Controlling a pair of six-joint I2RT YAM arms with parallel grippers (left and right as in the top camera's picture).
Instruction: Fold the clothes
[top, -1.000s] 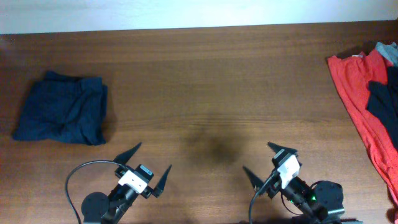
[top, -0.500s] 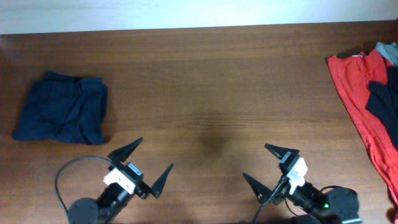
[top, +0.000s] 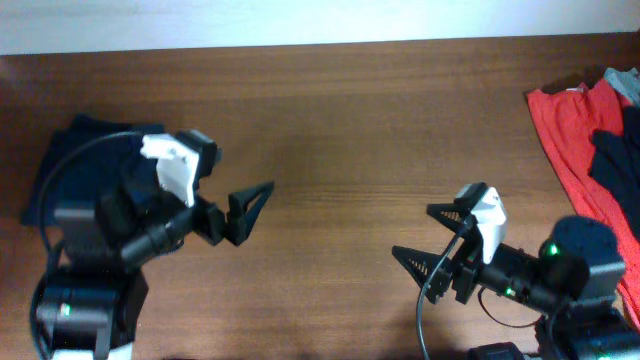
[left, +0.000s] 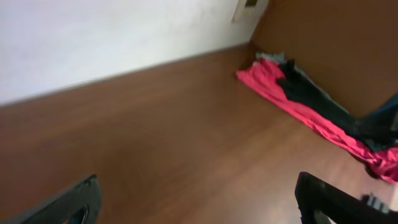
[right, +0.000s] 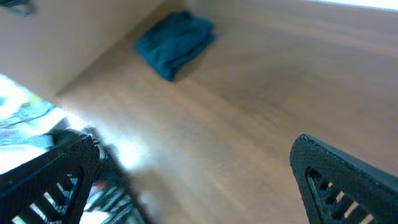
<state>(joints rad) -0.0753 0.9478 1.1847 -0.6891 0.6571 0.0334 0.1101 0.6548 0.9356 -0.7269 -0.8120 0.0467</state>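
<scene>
Both claws gape wide and hold nothing. The unfolded clothes (top: 570, 140), red with what is probably the black T-shirt (top: 612, 165) on top, lie along the right edge of the overhead frame, long axis running top to bottom. The right claw (top: 428, 238) is nearer but faces left, away from them. The left claw (top: 248, 208) hangs at centre left over the desk (top: 340, 110), beside the navy garment (top: 85, 130).

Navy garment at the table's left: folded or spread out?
Folded: the navy garment sits as a compact, layered bundle, not laid flat.
</scene>
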